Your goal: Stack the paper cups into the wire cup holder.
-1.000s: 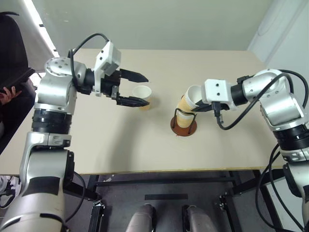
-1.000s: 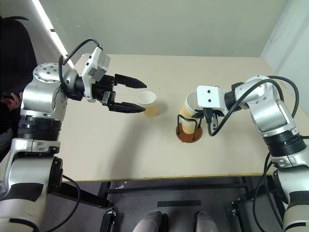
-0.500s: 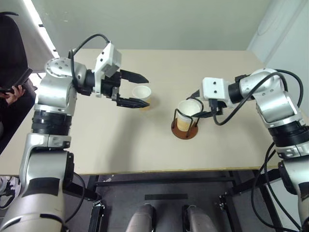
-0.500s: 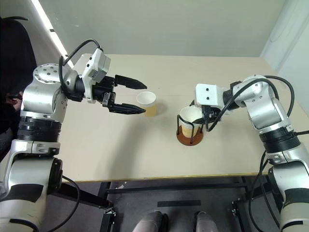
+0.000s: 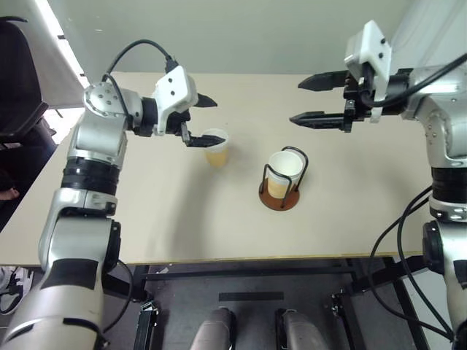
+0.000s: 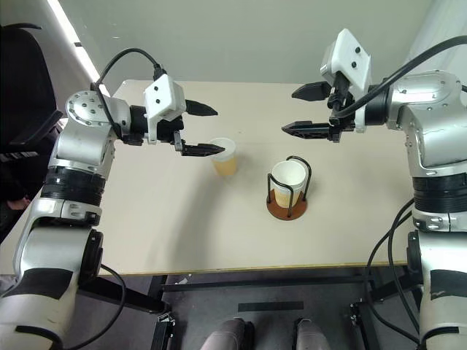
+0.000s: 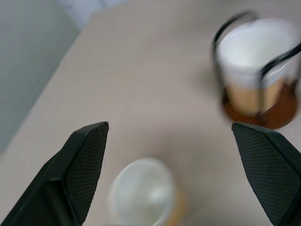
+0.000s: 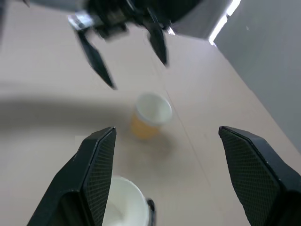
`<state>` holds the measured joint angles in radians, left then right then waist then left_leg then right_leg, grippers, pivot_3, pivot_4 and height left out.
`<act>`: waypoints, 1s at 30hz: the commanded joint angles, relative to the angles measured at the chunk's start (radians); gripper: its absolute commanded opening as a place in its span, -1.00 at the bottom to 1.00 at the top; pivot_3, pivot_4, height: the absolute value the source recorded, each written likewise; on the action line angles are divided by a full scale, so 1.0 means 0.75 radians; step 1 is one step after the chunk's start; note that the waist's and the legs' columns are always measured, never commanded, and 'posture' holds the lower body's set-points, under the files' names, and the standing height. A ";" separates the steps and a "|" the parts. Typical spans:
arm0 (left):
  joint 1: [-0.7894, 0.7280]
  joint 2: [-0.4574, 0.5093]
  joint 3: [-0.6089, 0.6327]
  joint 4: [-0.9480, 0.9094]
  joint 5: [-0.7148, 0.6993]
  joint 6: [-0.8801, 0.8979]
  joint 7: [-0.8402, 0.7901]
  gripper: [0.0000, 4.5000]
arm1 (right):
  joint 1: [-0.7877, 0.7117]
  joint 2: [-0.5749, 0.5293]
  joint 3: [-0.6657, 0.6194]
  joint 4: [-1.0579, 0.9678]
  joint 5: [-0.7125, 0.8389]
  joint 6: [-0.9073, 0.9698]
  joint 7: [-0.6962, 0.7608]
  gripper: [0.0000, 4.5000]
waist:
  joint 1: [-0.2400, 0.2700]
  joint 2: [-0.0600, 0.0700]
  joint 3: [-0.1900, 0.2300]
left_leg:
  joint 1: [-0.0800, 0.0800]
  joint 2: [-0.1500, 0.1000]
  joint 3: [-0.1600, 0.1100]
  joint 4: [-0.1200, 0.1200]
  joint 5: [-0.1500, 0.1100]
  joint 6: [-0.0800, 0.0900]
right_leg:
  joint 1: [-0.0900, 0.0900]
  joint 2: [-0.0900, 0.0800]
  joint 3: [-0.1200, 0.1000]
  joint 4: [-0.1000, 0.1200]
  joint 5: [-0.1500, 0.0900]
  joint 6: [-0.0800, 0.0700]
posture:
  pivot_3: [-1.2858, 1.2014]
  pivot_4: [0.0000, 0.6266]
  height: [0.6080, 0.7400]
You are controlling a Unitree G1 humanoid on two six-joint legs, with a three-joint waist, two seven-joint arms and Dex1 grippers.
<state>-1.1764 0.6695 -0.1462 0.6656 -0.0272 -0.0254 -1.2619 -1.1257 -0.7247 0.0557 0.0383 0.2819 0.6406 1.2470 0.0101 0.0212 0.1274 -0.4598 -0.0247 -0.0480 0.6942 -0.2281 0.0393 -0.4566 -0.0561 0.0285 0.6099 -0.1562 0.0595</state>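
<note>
A plain indoor test room, like a robotics lab. A bare beige table on a black metal frame stands against blank grey-white walls, a strip of light along the wall past its far left corner. A person's hand shows at the left edge.
</note>
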 commanded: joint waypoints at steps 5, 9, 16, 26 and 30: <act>-0.119 0.018 -0.137 0.212 0.253 -0.363 0.100 1.00 | 0.029 -0.058 -0.073 -0.167 0.154 0.151 -0.034 0.56 | 0.001 0.000 0.000 | -0.001 0.000 0.000 -0.001 0.000 -0.001 | -0.002 0.000 0.000 0.000 -0.001 0.000 | 0.03 -0.52 1.00; -0.166 0.004 -0.254 0.321 0.434 -0.537 0.216 1.00 | 0.052 -0.077 -0.094 -0.244 0.250 0.216 -0.029 0.56 | 0.003 0.000 0.000 | -0.001 0.000 0.000 -0.001 0.000 -0.001 | -0.002 0.000 0.000 0.000 -0.001 0.000 | 0.03 -0.52 1.00; -0.221 -0.033 -0.335 0.487 0.569 -0.629 0.317 1.00 | 0.088 -0.121 -0.123 -0.313 0.346 0.245 -0.043 0.56 | 0.004 0.000 0.000 | -0.002 0.000 0.000 -0.001 -0.001 -0.002 | -0.003 0.000 0.000 0.001 -0.001 0.000 | 0.03 -0.52 1.00; -0.246 -0.081 -0.377 0.618 0.646 -0.662 0.380 1.00 | 0.144 -0.196 -0.151 -0.342 0.403 0.269 -0.089 0.56 | 0.011 0.000 0.000 | -0.003 0.000 -0.001 0.000 -0.001 -0.003 | -0.004 0.001 0.000 0.002 0.002 0.004 | 0.03 -0.52 1.00; -0.227 -0.109 -0.392 0.672 0.675 -0.661 0.412 1.00 | 0.172 -0.219 -0.156 -0.353 0.410 0.266 -0.107 0.56 | 0.011 0.000 0.000 | -0.003 0.000 0.001 0.000 -0.002 -0.003 | -0.005 0.001 0.000 0.003 0.003 0.006 | 0.03 -0.52 1.00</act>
<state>-1.3245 0.5892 -0.4457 1.1622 0.4701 -0.5161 -0.9688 -0.9914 -0.8723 -0.0220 -0.1998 0.5753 0.8439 1.1780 0.0185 0.0212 0.1274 -0.4622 -0.0242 -0.0478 0.6947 -0.2293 0.0369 -0.4604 -0.0561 0.0291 0.6119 -0.1538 0.0644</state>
